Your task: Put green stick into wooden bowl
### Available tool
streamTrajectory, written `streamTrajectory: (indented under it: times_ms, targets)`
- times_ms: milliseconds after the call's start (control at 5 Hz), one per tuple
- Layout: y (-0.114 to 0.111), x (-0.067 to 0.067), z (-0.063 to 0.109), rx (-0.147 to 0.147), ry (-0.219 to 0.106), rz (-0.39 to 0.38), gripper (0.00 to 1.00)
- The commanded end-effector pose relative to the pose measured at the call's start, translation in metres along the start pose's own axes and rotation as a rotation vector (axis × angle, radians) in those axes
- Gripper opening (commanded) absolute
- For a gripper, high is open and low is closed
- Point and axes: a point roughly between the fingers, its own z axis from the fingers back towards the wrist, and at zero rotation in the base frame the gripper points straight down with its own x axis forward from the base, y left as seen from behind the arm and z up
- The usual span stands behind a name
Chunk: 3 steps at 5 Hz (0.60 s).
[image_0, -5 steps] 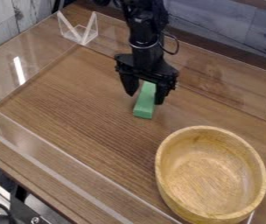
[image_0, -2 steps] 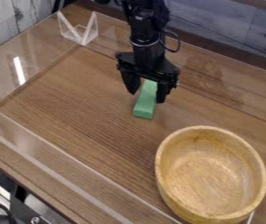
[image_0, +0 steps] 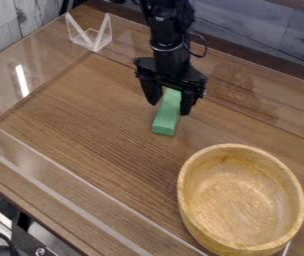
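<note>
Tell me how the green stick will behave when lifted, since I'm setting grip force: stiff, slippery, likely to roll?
The green stick looks like a straight, solid bar, so probably stiff. Its flat faces lie on the wooden table, so it should slide rather than roll. The matte surface suggests decent friction. Small size hints it is light. The hand straddles its far end, open.

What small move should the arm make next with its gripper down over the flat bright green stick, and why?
Probably close the jaws. The black gripper points down with its open fingers either side of the upper end of the flat bright green stick, which lies on the wooden tabletop; the round light wooden bowl is empty.
</note>
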Motion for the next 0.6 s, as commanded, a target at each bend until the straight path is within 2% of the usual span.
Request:
streamTrajectory:
  times_ms: [0,200,400]
  targets:
    - [0.001,0.011,0.010,0.002,-0.051,-0.014,1.00]
    - [0.002,0.010,0.002,0.013,-0.038,-0.010,1.00]
    - [0.003,0.010,-0.003,0.020,-0.031,-0.006,0.00]
